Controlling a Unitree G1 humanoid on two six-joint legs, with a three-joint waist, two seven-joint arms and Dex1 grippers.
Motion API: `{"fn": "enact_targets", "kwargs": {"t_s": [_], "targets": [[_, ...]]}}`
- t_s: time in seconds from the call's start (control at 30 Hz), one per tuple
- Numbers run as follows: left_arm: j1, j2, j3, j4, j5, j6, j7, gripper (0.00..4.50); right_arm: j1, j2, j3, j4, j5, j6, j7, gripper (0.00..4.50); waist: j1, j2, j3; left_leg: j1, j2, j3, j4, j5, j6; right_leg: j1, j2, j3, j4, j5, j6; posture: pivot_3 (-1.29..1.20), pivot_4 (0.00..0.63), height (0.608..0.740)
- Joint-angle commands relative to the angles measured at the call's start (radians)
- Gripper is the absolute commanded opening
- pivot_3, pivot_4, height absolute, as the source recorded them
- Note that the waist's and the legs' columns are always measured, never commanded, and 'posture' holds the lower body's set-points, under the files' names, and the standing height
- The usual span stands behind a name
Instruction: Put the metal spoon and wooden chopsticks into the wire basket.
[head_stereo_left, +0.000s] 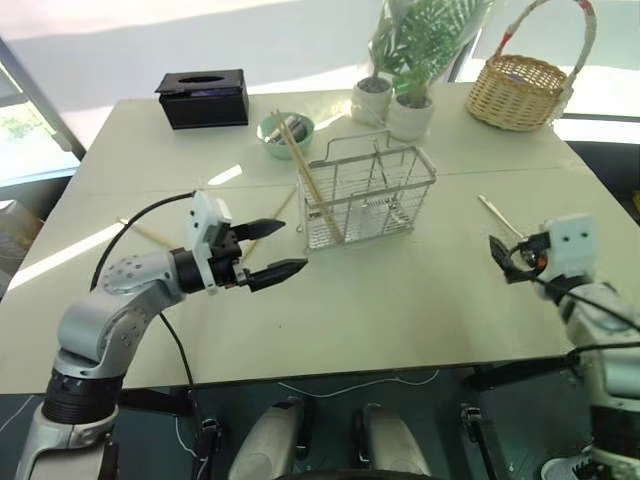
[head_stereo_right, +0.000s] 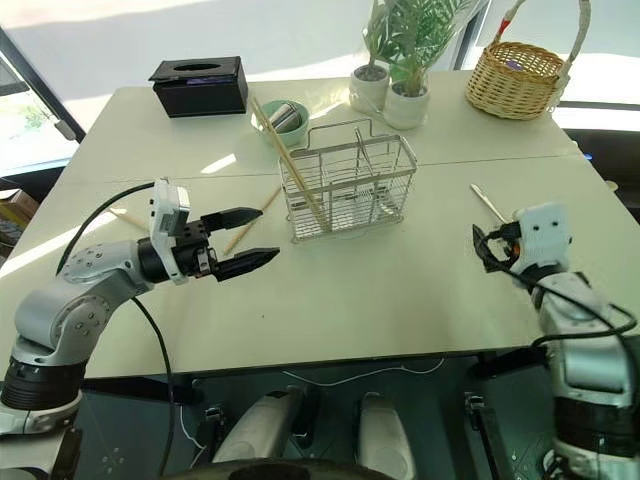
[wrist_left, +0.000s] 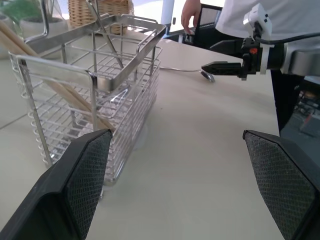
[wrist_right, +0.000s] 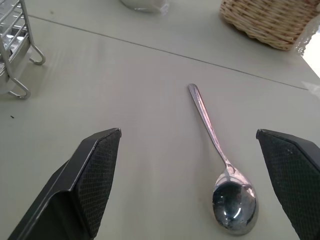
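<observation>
Right wrist view: wide right gripper straddles metal spoon on open table.

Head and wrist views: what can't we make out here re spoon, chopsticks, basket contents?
- Silvery metal spoon: in the head views the right gripper covers its bowl.
- Pale wooden chopsticks leaning in the silver wire basket: their count is unclear, too thin.
- Another tan stick on the cream table: partly behind the left gripper.
- Green bowl: contents indistinct.
</observation>
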Motion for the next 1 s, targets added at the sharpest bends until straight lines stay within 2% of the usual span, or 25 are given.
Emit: {"fn": "enact_targets", "kwargs": {"t_s": [0.03,0.27,0.43,0.7,1.0], "targets": [[-0.019,-0.003,0.026,-0.021,0.003,-0.025,0.007,4.43,-0.056,-0.085,-0.008,0.043,0.026,0.091,0.084,4.5,-0.001,0.0,0.0,0.0,0.001,0.0,0.0,0.0,0.0,0.001,-0.001,-0.002,-0.001,0.0,0.0,0.0,0.15,0.74],[-0.016,-0.004,0.027,-0.029,0.009,-0.031,0.012,4.43,-0.164,-0.196,0.018,0.352,-0.049,-0.007,0.163,4.5,0.001,-0.001,0.0,-0.004,0.0,0.001,0.001,-0.002,0.004,0.0,-0.003,-0.006,-0.008,0.001,0.002,0.0,0.15,0.74],[-0.01,-0.007,0.043,-0.04,0.004,-0.022,0.034,4.43,-0.242,-0.208,0.052,0.512,-0.072,-0.059,0.218,4.5,0.0,-0.001,0.0,-0.005,0.0,0.001,0.002,-0.003,0.004,0.0,-0.003,-0.006,-0.007,0.002,0.003,0.0,0.15,0.74],[0.068,-0.01,0.09,-0.146,-0.049,0.034,0.125,4.43,-0.422,-0.241,0.183,0.824,-0.135,-0.201,0.43,4.5,-0.011,0.0,0.001,-0.005,0.0,0.002,0.005,-0.003,0.005,0.0,-0.003,-0.006,-0.007,0.004,0.005,0.0,0.15,0.74],[0.137,-0.008,0.134,-0.238,-0.101,0.082,0.223,4.43,-0.625,-0.228,0.271,1.145,-0.228,-0.364,0.494,4.5,-0.025,0.0,0.001,-0.005,0.0,0.002,0.008,-0.003,0.005,0.002,-0.003,-0.006,-0.006,0.004,0.005,0.0,0.15,0.74]]}}
